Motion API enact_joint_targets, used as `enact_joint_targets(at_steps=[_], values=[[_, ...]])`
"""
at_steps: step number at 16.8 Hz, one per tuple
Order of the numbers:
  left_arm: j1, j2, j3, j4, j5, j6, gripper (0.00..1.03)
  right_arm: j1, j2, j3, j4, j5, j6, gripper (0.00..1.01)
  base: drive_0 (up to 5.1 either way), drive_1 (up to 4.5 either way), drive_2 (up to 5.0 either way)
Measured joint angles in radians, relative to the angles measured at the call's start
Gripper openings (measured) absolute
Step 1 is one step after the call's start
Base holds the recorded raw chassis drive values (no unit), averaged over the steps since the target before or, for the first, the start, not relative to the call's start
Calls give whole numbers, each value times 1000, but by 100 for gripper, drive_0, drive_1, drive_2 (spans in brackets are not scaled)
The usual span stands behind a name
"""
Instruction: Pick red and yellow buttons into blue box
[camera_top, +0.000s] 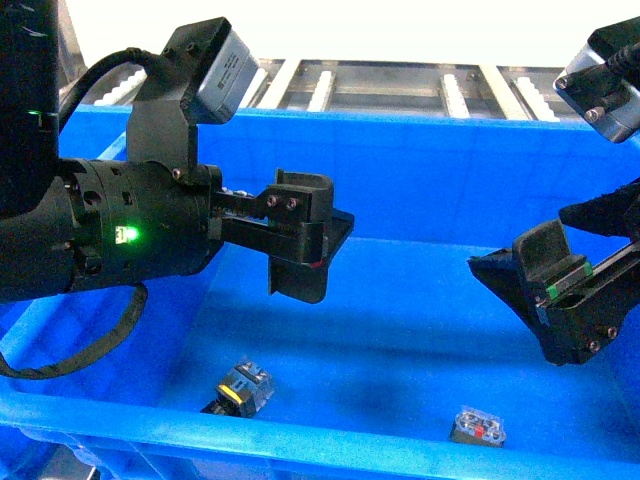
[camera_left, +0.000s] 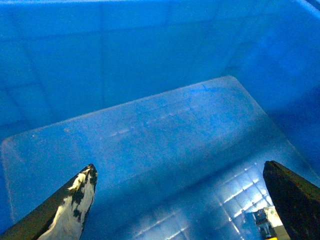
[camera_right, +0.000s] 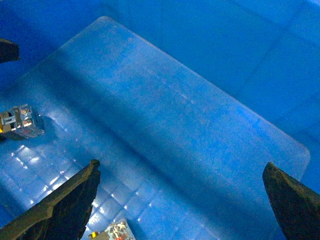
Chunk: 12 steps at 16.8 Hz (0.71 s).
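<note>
The blue box (camera_top: 330, 432) fills the head view, and both grippers hang inside it above its floor. The yellow button (camera_top: 240, 388) lies on the floor at front left, below my left gripper (camera_top: 320, 240). The red button (camera_top: 478, 427) lies at front right, below and left of my right gripper (camera_top: 520, 280). In the left wrist view my left gripper (camera_left: 180, 200) is open and empty, with the red button beside its right finger. My right gripper (camera_right: 180, 205) is open and empty too; the red button (camera_right: 112, 232) lies by its left finger and the yellow button (camera_right: 20, 122) further left.
Metal conveyor rollers (camera_top: 400, 88) run behind the box's far wall (camera_top: 430, 170). A black cable (camera_top: 100, 345) loops down from the left arm over the box's left side. The box's walls (camera_left: 150, 50) (camera_right: 250, 40) rise close round both grippers.
</note>
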Motion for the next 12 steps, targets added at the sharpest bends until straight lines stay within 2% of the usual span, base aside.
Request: enact_joint_targets(at_steps=[7,8,9,10,11,12], values=[[-3,-3,0,-1,4,0,98,0,-2,1,-2,0,0,98,0,0,0],[-13,7,-15,93,-65,11,95,1,0,-1,23,10,5,98,0,0,0],[-24,19,-63,272,-256,28,86,24,33,-66,287,156,51,90,0,0,0],[-23,1,-138,395,-396,45,77,25,37,-140,470,283,111,81,0,0,0],[19,-61,-246,486,-538,51,65,0,9,-268,644,409,173,68,0,0,0],[79,-138,-307,510,-575,51,52,-43,-50,-341,755,439,209,55,0,0,0]])
